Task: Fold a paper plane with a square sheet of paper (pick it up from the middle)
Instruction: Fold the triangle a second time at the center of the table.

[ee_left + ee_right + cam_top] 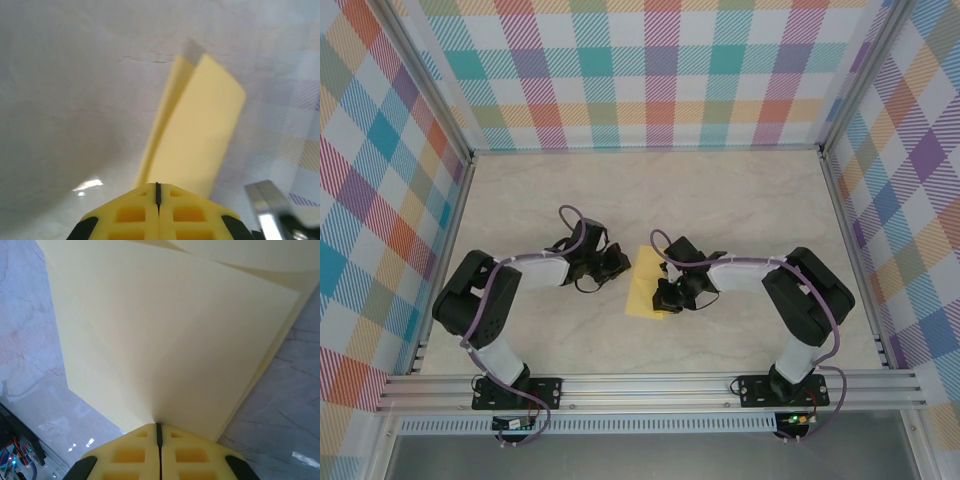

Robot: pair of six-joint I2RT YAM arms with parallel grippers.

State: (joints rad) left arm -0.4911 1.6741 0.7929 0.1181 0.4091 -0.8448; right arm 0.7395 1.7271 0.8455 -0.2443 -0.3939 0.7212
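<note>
Left gripper jaws pinched together just beside the sheet of paper, gripping nothing; right gripper clamped tight on the same sheet, from the opposite side; sheet yellow, doubled into two layers, at the middle of the table, slightly toward the table's near edge.
</note>
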